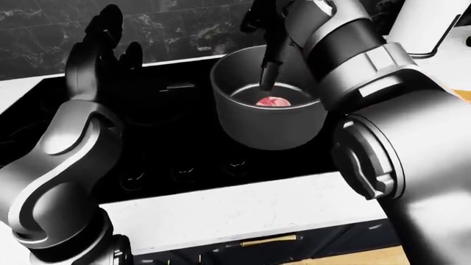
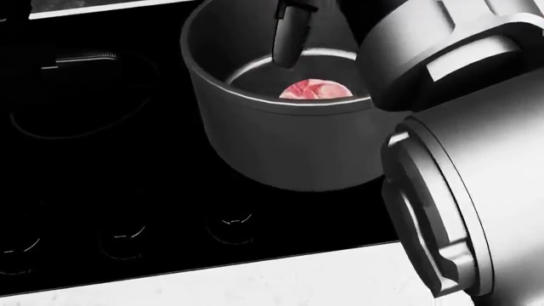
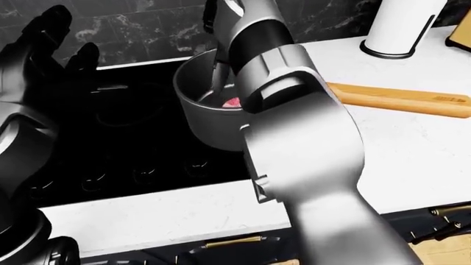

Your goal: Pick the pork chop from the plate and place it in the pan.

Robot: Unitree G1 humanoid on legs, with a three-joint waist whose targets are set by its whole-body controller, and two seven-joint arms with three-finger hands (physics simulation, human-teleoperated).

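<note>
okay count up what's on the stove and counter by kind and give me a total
Pans: 1, pan, on the stove
Pork chops: 1, pork chop, inside it
Cutting boards: 1, wooden board
Paper towel rolls: 1, roll on a holder
Total: 4

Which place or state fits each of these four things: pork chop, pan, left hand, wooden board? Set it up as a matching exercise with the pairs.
Things:
1. pork chop
2. pan
3. left hand
4. wooden board

Places or states:
A. on the black stove
B. on the white counter, at the right of the right-eye view
C. lying on the pan's floor
D. raised, fingers open, holding nothing

Pairs: 1-C, 2-A, 3-D, 4-B
</note>
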